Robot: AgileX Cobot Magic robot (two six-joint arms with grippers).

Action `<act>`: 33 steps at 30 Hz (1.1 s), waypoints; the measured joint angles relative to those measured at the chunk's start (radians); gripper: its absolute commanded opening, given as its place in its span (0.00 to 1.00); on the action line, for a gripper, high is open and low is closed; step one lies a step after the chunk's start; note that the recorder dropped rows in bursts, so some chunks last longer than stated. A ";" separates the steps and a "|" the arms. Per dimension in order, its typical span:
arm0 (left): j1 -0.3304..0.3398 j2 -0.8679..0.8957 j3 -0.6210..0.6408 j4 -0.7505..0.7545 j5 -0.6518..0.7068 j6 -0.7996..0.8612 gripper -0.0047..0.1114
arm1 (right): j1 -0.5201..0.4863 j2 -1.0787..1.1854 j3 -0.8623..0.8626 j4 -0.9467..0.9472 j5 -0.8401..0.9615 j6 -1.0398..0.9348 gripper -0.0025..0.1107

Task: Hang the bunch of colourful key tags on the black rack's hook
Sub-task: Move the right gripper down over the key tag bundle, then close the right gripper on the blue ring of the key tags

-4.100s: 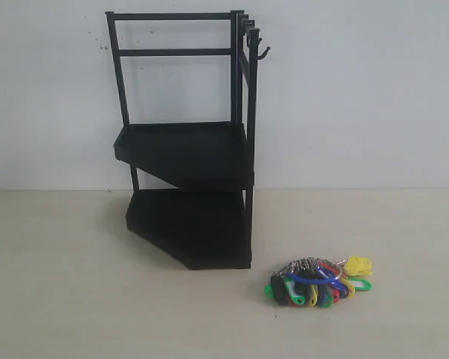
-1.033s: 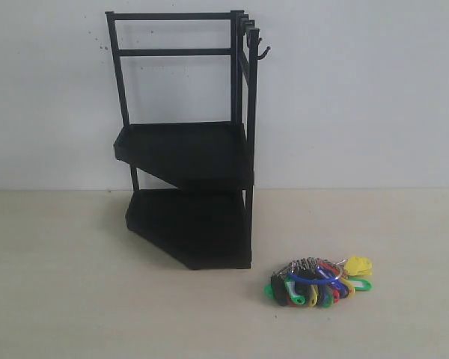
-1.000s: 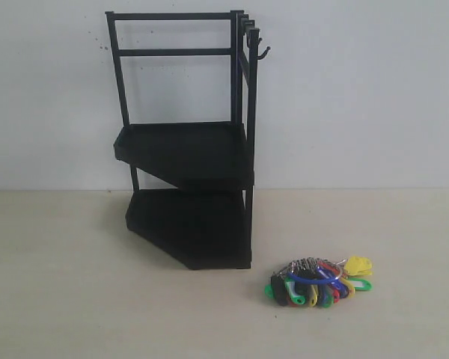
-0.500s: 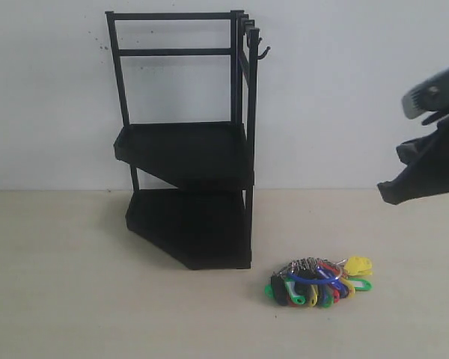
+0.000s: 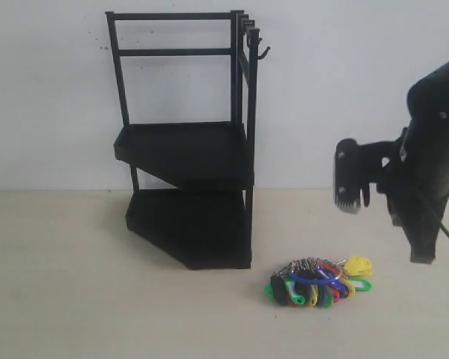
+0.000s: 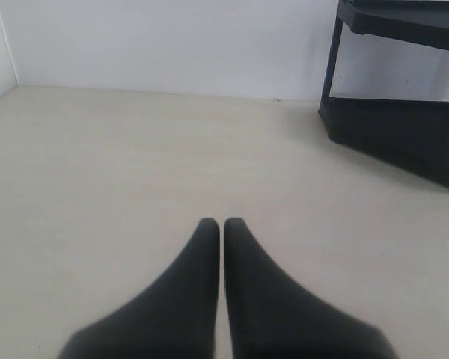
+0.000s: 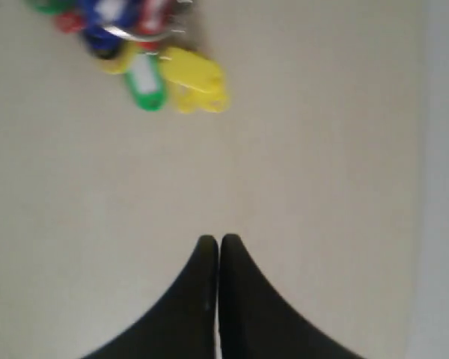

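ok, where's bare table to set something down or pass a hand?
Bare table left of the black rack, and the strip in front of it. Tight: between rack base and colourful key tag bunch; right arm hangs above-right of it.

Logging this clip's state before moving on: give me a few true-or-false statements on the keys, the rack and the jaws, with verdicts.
1. The colourful key tag bunch lies on the table, beside the black rack. True.
2. The bunch hangs from the rack. False: the hook is bare, and the bunch lies on the table.
3. The right jaws are shut on nothing. True.
4. The left jaws are wide open. False: they are shut.
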 measured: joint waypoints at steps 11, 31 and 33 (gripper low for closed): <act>0.000 0.000 0.000 0.000 0.000 0.000 0.08 | 0.031 0.102 -0.039 0.222 -0.039 -0.123 0.02; 0.000 0.000 0.000 0.000 0.002 0.000 0.08 | 0.158 0.281 -0.041 0.193 -0.160 -0.115 0.40; 0.000 0.000 0.000 0.000 0.002 0.000 0.08 | 0.158 0.292 -0.041 0.135 -0.167 -0.083 0.40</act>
